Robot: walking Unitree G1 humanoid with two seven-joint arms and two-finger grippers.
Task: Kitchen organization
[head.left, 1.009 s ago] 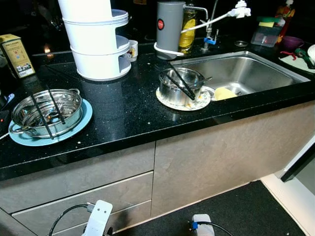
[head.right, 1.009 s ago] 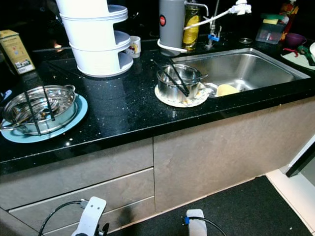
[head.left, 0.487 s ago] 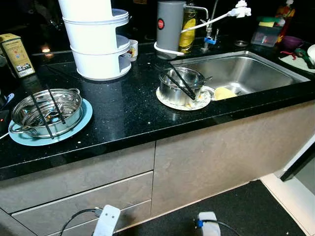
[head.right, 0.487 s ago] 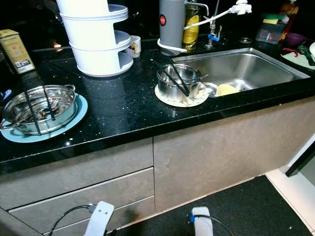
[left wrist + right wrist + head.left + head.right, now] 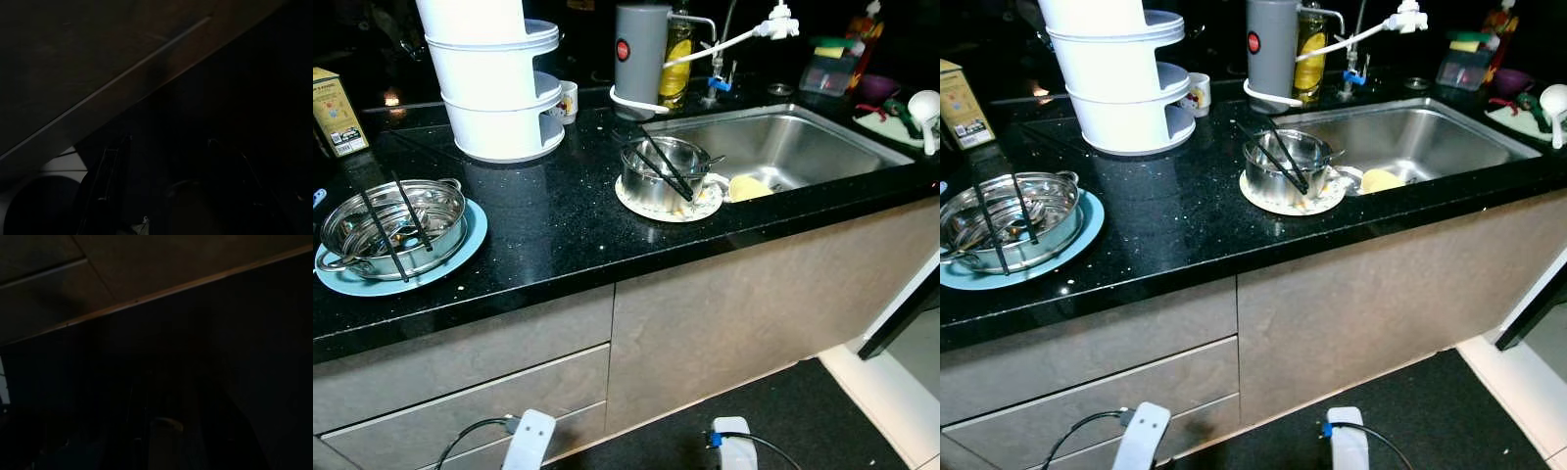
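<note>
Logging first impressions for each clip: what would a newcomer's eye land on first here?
Probably the two steel pots on the black counter: one pot on a blue plate at the left, another pot on a patterned plate beside the sink, each with black chopsticks across it. Behind them stands a tall white tiered container.

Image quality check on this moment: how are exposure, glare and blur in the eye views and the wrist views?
Eye views: sharp, no motion blur; black countertop shows speckle and soft reflections, steel sink glares mildly, the backdrop is underexposed. Left wrist view: very dark, left gripper barely outlined. Right wrist view: nearly black, a cabinet seam faintly visible.
</note>
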